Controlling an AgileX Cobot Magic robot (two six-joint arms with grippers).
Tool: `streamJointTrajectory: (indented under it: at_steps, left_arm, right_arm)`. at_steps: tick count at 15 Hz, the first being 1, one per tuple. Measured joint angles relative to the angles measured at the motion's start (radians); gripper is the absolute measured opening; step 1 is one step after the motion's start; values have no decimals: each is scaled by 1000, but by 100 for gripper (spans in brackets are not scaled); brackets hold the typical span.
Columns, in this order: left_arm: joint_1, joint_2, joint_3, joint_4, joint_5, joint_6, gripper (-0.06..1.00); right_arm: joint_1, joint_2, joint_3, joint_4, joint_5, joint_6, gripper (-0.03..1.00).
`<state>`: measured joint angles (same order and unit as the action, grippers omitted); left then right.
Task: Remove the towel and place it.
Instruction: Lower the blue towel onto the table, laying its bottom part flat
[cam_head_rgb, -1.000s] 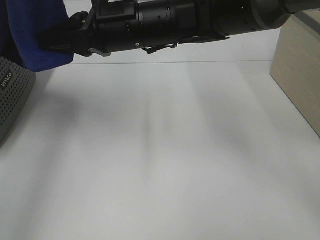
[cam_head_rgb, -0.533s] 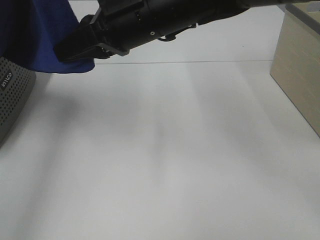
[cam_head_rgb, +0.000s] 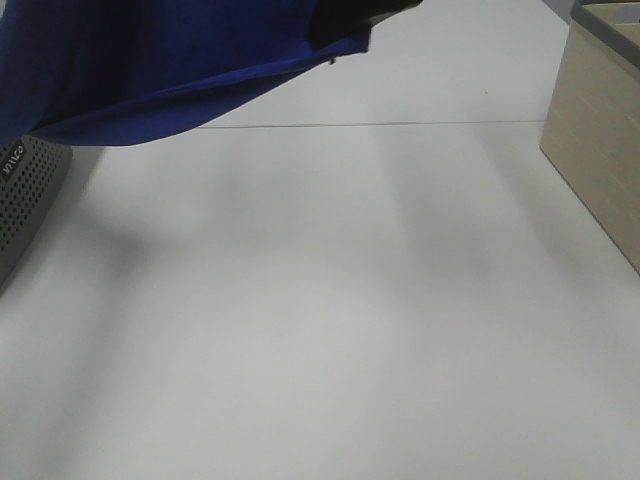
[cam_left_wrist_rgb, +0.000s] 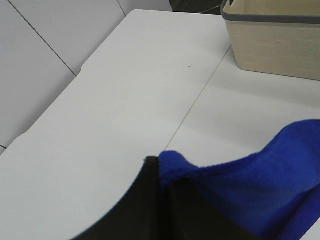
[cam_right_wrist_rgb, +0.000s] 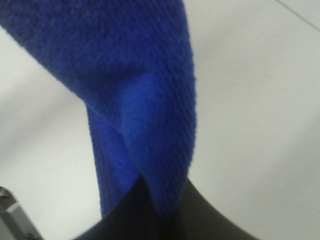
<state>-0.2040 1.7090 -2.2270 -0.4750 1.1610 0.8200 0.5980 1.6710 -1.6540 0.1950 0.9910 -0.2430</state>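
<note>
At nine o'clock in the high view a grey perforated casing (cam_head_rgb: 25, 195) sits on the white table (cam_head_rgb: 330, 320), cut off by the picture's edge (there is lettering on it, too small to read). Above it, from ten o'clock across to twelve, the towel (cam_head_rgb: 170, 60) is held up over the table as a broad royal-blue sheet, and its lower edge sags. Whether it brushes the casing cannot be told.

The left gripper (cam_left_wrist_rgb: 162, 175) is closed on the towel's edge. Its wrist view shows the plush cloth pinched between the black fingers (cam_left_wrist_rgb: 142, 200), with the rest spreading away above the tabletop. The right gripper (cam_right_wrist_rgb: 162, 202) is likewise clamped on the towel, with a folded corner wedged between its dark fingers. In the high view only a dark sliver of that gripper shows, at twelve o'clock by the towel's right corner.

A thin seam (cam_head_rgb: 420, 123) crosses the table toward two o'clock. At three o'clock stands a beige basket (cam_head_rgb: 595, 150) with a grey rim, well apart from the towel.
</note>
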Motion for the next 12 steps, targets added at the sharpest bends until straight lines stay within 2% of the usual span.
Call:
streamJointTrajectory:
  at_steps: [2,3,4,6,9,12]
  left_arm:
    - [0,28,0,-19,-66,-6,0]
    - [0,34,0,-39,-114,-9,0]
    - [0,34,0,-57,-117,-17,0]
    - [0,34,0,-69,-115,-37,0]
    - [0,27,0,-69,-18,-60,0]
    - [-2,-31,0,-9,55,-86,0]
  right_arm:
    - [0,-1,-112,-240,108,92,2]
    - [0,-1,-248,-408,179,109,2]
    - [0,-1,-315,-457,206,109,2]
    - [0,-1,-383,-481,216,109,2]
    - [0,-10,-415,-451,228,109,2]
    - [2,-33,-388,-385,230,109,2]
